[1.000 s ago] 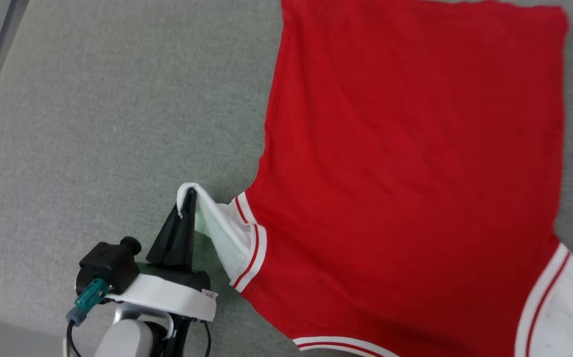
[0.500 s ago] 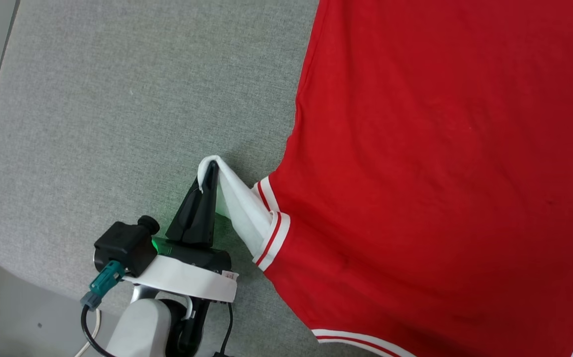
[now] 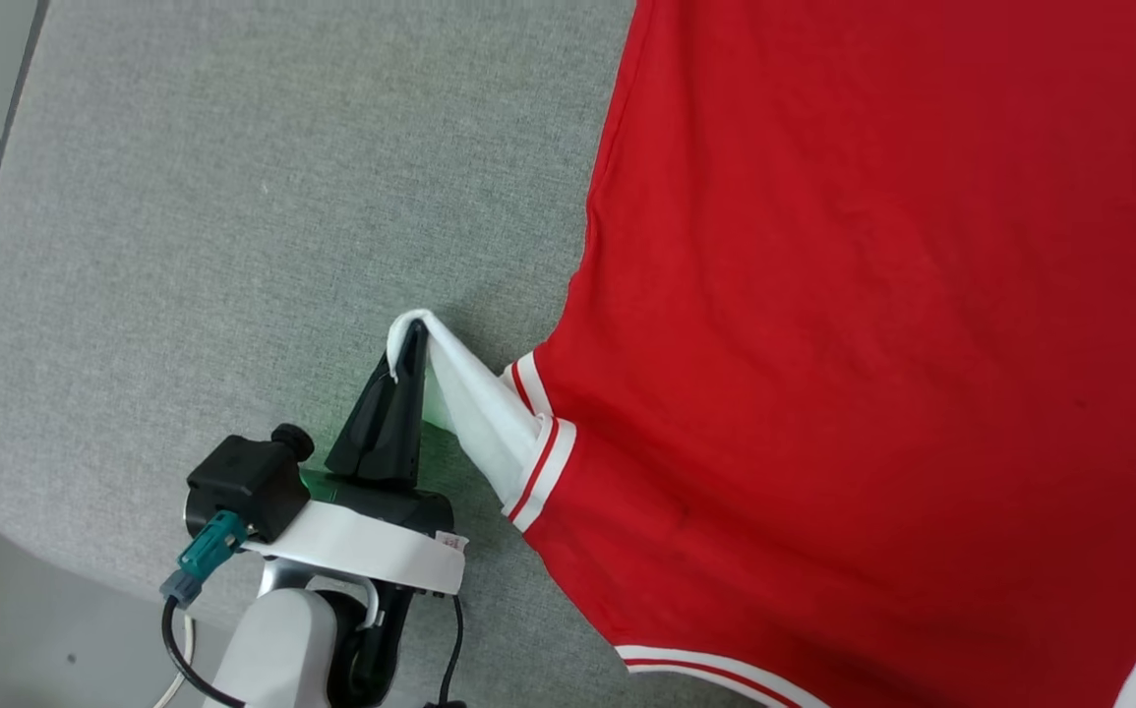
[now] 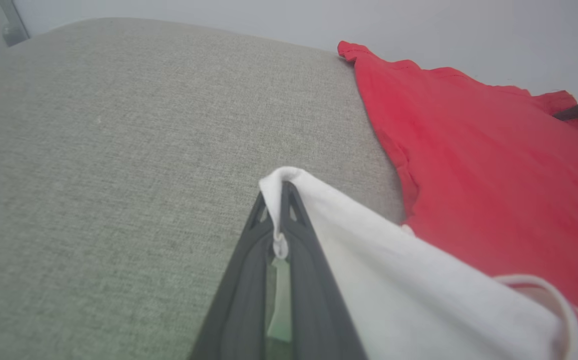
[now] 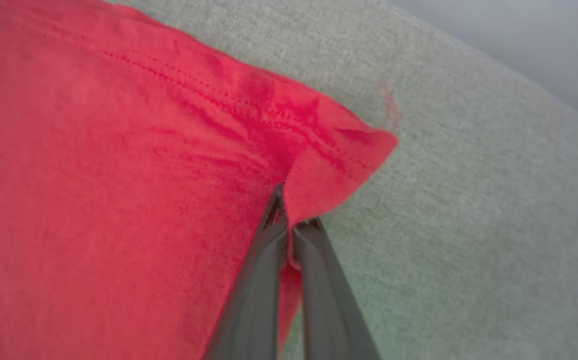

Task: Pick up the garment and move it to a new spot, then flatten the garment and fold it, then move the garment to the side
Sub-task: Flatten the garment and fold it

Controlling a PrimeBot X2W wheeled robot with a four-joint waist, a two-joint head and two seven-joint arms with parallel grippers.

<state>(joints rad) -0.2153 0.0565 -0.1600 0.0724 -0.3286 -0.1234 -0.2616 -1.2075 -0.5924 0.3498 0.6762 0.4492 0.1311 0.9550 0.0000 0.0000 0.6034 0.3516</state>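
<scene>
Garment (image 3: pixel 823 344) lies on grey pad (image 3: pixel 233 197), left end effector (image 3: pixel 414 342) pinching sleeve (image 3: pixel 484 423).

head view shifted so the garment (image 3: pixel 872 344) lies further right, right gripper (image 5: pixel 293 207) newly clamped on its red corner

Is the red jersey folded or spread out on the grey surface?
Spread out. The jersey lies flat and open on the grey surface; its white sleeve is lifted, pinched in the left end effector.

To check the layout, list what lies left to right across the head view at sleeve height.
Grey fabric surface → dark-fingered left gripper → white sleeve → red-white striped trim → red jersey body.
</scene>
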